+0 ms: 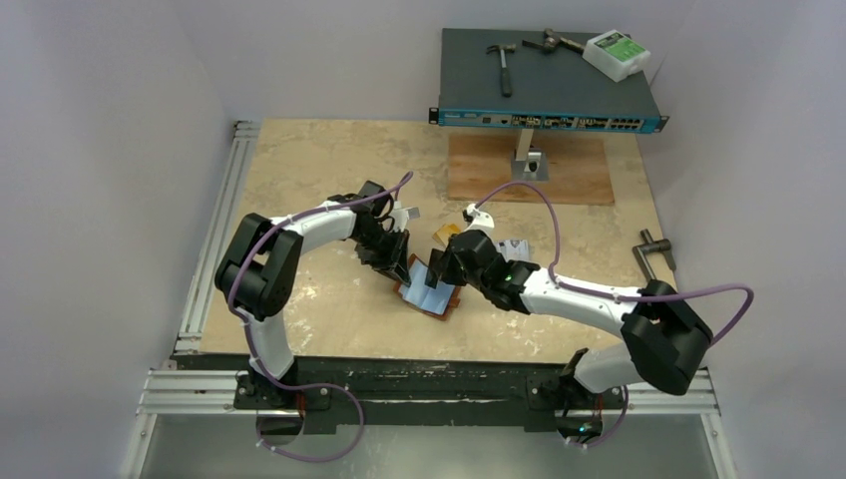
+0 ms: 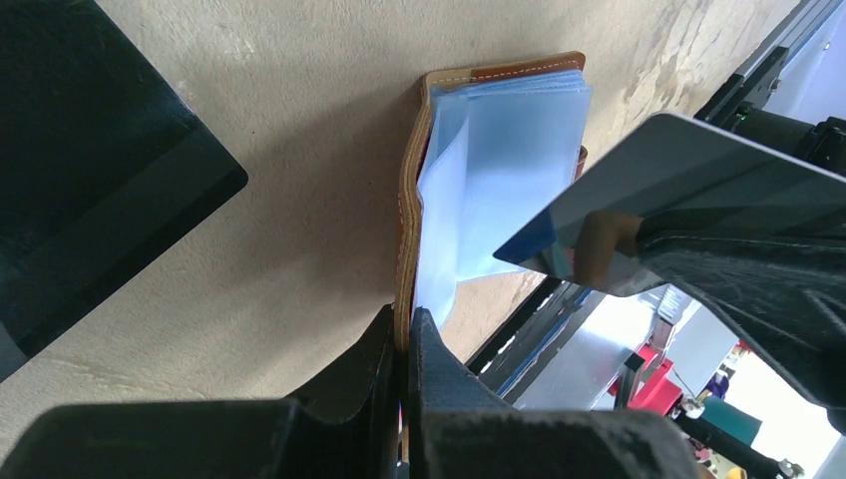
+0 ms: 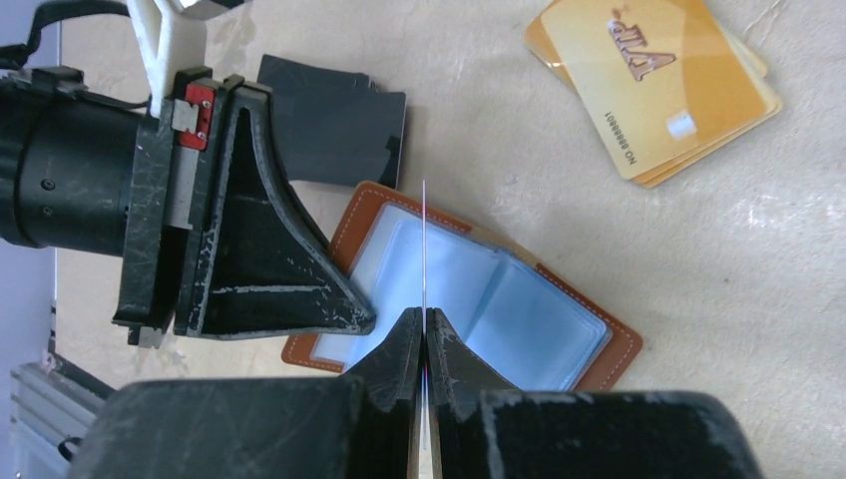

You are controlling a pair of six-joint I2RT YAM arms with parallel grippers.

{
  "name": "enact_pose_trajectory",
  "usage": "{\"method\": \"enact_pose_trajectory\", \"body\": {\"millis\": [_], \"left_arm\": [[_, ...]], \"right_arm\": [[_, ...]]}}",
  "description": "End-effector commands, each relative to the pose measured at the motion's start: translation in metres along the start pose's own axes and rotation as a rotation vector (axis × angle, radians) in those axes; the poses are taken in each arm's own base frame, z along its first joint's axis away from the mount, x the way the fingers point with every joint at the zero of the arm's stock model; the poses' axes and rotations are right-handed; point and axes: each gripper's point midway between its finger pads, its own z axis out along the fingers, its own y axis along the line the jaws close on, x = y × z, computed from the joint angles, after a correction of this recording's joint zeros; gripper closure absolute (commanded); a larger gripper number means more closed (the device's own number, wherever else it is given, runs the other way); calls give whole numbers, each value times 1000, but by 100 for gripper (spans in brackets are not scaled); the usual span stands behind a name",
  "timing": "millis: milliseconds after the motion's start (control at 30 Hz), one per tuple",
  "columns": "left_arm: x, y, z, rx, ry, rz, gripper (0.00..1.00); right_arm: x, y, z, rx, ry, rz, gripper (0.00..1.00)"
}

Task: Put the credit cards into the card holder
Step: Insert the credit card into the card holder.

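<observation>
One card (image 2: 698, 180): pinched in right gripper (image 3: 424, 324), only a thin edge-on line in its wrist view.
Left gripper (image 2: 404, 334): clamped on card holder (image 2: 499, 140) edge.
Black cards (image 2: 90, 160): cut off by frame.

**What sits around my work**

My desk (image 1: 319, 170) is a pale, marbled slab. At its far edge lies a wooden board (image 1: 479, 172) with a small metal bracket (image 1: 530, 158) standing on it. Over that I see a dark network switch (image 1: 469, 85) with a blue front. On its top lie a hammer (image 1: 503, 66), a second hand tool (image 1: 555, 42) I cannot name, and a white box (image 1: 617, 54) with a green label. A metal T-handle (image 1: 653, 249) sits at the desk's right edge. An aluminium rail (image 1: 214, 230) runs along the left.
</observation>
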Motion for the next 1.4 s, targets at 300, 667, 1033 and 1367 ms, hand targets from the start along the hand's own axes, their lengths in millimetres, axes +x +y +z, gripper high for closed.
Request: {"method": "enact_pose_trajectory", "body": {"millis": [300, 667, 1033, 1367], "left_arm": [[-3, -7, -8, 32, -26, 0, 100], [-5, -9, -10, 72, -30, -19, 100], [-7, -11, -17, 129, -54, -44, 100], [-6, -12, -17, 137, -63, -40, 100]], "right_arm": [[31, -5, 8, -61, 58, 46, 100], [55, -35, 15, 22, 106, 19, 100], [69, -59, 5, 77, 130, 30, 100], [-6, 7, -4, -48, -41, 17, 100]]}}
